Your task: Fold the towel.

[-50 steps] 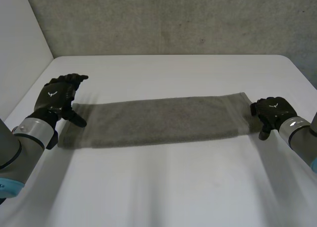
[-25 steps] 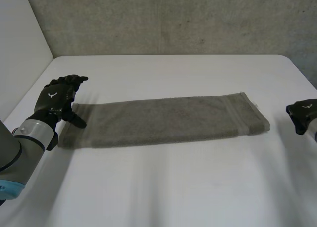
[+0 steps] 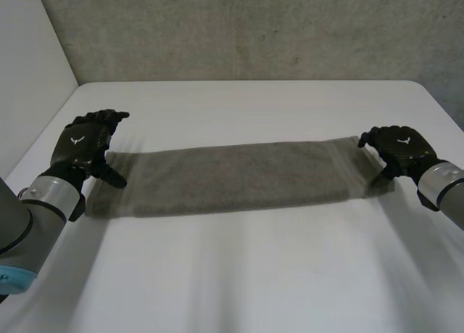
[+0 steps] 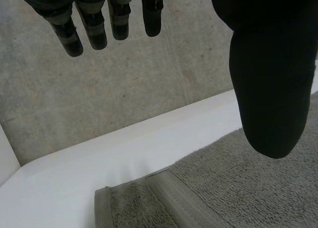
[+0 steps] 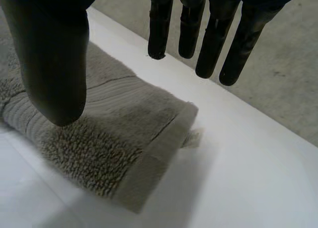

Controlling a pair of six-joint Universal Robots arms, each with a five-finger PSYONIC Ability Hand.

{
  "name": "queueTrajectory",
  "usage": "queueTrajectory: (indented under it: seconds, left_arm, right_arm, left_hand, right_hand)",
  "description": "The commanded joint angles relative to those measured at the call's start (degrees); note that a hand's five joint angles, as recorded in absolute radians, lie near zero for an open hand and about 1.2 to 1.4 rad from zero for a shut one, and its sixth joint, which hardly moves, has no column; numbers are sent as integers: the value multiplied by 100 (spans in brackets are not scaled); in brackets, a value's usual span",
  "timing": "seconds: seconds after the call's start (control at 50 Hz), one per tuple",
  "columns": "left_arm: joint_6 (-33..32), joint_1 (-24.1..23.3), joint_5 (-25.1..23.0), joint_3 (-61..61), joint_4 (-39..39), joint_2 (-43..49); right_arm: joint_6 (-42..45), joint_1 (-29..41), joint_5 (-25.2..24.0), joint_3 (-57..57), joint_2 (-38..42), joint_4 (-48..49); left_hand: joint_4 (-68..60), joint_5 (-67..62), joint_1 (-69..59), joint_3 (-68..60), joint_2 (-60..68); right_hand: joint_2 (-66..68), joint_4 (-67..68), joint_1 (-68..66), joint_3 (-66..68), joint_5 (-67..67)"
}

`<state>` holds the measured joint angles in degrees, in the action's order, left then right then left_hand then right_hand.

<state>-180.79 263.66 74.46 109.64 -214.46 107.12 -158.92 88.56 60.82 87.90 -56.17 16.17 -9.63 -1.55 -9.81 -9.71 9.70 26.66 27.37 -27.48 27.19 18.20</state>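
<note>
A grey towel (image 3: 232, 177), folded into a long strip, lies flat across the middle of the white table (image 3: 239, 275). My left hand (image 3: 85, 146) hovers at the strip's left end, open, with its thumb (image 4: 268, 79) over the cloth (image 4: 223, 188) and its straight fingers past the far edge. My right hand (image 3: 399, 150) is over the right end, also open. In the right wrist view its thumb (image 5: 54, 54) hangs above the towel's end (image 5: 114, 133) and its fingers (image 5: 213, 34) reach beyond the corner. Neither hand holds cloth.
A rough concrete wall (image 3: 254, 28) runs behind the table's far edge, and a white wall (image 3: 22, 72) stands at the left. A small label (image 5: 193, 137) sticks out at the towel's right corner.
My right hand pulled away to the right off the towel, then came back and now sits over the right end's far corner. The left hand and the towel have not moved.
</note>
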Motion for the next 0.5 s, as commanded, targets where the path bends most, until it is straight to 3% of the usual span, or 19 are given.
queueTrajectory:
  seconds: [0.02,0.3,0.34,0.36,0.4,0.46,0.5]
  left_arm:
    - [0,-7,-2,5,1,2]
    - [-9,-16,-10,5,-25,46]
    - [-9,-16,-10,5,-43,46]
    - [-9,-16,-10,5,-52,46]
    - [-9,-7,-10,14,-60,37]
    - [-9,-7,-10,14,-69,37]
    - [-9,-7,-10,14,-69,37]
  right_arm:
    - [89,56,210,-255,325,-105]
    - [906,82,562,-370,590,-281]
    - [950,91,685,-378,590,-264]
    - [950,91,685,-379,590,-263]
    - [933,82,843,-413,572,-237]
    - [933,82,1019,-440,546,-246]
    - [959,30,1465,-423,389,-290]
  left_hand:
    - [-126,66,-108,-117,119]
    - [-126,66,-108,-117,119]
    - [-126,66,-108,-117,119]
    - [-126,66,-108,-117,119]
    - [-126,66,-108,-117,119]
    - [-126,66,-108,-117,119]
    - [-126,66,-108,-117,119]
  right_hand:
    - [276,206,-195,224,123]
    - [764,694,-683,712,611]
    - [2637,2566,-2555,2584,2483]
    - [2648,2578,-2567,2596,2495]
    - [5322,5251,-5240,5269,5168]
    - [5334,5263,-5252,5281,5180]
    - [5334,5263,-5252,5281,5180]
